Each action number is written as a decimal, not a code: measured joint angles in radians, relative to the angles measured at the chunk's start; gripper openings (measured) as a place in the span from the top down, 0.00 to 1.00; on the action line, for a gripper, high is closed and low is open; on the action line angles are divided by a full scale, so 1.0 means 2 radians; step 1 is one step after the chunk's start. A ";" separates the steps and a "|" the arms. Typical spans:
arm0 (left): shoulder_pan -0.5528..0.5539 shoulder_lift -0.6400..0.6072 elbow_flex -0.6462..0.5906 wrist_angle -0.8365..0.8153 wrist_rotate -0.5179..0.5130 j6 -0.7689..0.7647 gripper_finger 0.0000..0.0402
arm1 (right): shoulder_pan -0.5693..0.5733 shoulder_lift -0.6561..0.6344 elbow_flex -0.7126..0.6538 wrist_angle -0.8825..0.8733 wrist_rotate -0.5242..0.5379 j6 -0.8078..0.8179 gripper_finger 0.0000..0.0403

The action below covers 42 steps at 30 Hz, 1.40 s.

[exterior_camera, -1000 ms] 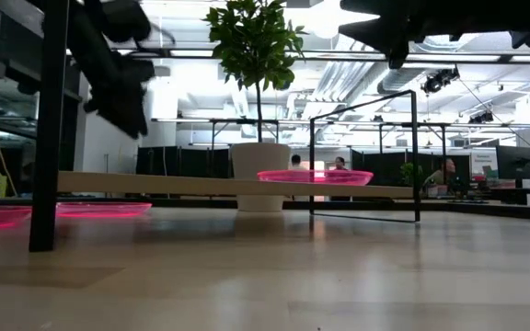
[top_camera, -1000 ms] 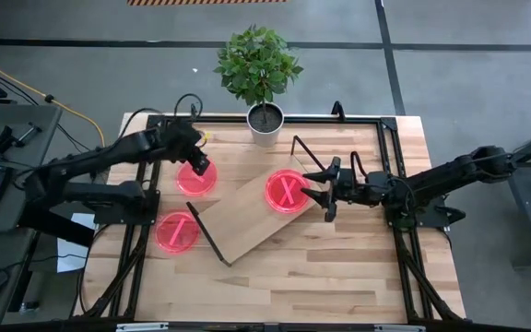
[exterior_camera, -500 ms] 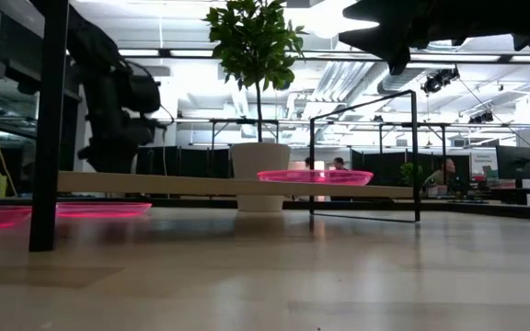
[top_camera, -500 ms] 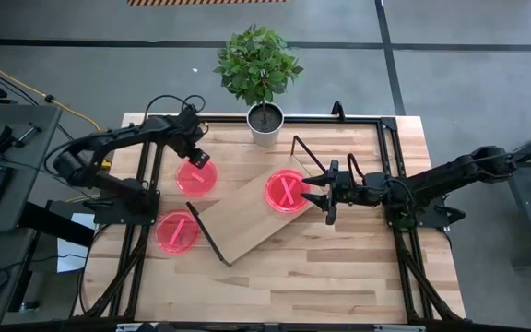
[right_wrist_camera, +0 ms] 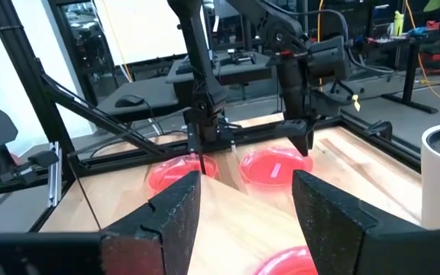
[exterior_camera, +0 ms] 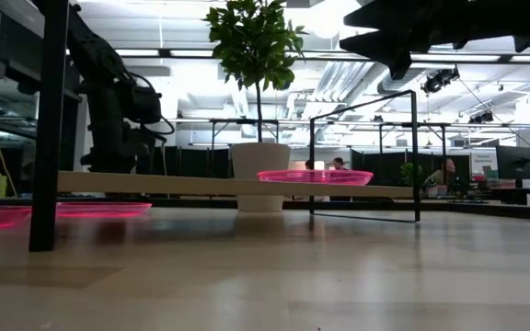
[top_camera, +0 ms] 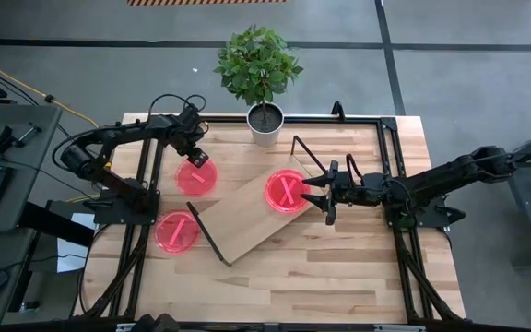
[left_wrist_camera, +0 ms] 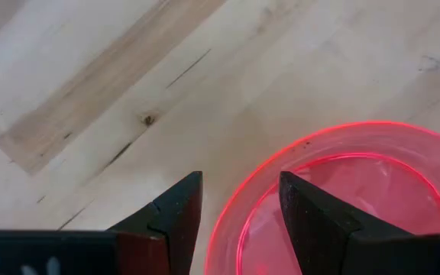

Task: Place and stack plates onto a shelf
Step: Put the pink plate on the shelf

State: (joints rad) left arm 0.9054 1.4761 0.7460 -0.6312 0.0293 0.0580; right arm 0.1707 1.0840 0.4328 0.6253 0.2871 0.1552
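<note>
So far two plates lie stacked on the shelf (top_camera: 247, 217), which sits at a slant on the table (top_camera: 339, 267), so approx. 2 of 4 visible plates are placed. Nearest the front, another plate (top_camera: 177, 231) waits on the table left of the shelf, w/ a fourth plate (top_camera: 196, 176) beyond it. The left gripper (top_camera: 194, 156) hangs at that fourth plate's far rim, fingers (left_wrist_camera: 176, 216) parted across the rim and not closed on it, while the right gripper (top_camera: 319, 191), released, waits just beside the placed plates.

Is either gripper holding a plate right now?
Neither. The open left gripper straddles the round translucent pink plate's rim; the right gripper is open, empty.
</note>
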 joint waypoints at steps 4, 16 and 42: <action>0.007 0.001 0.000 0.000 0.012 0.007 0.59 | 0.000 0.000 0.000 -0.004 0.000 0.001 0.52; 0.014 0.008 0.000 -0.002 0.034 0.003 0.59 | 0.000 0.000 0.000 -0.009 -0.004 0.001 0.52; -0.016 0.033 0.000 0.010 -0.027 -0.015 0.59 | 0.000 0.000 0.000 -0.012 -0.004 0.002 0.52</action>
State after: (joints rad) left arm 0.8734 1.5425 0.7460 -0.6115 -0.0238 0.0285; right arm 0.1707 1.0843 0.4328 0.6006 0.2795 0.1585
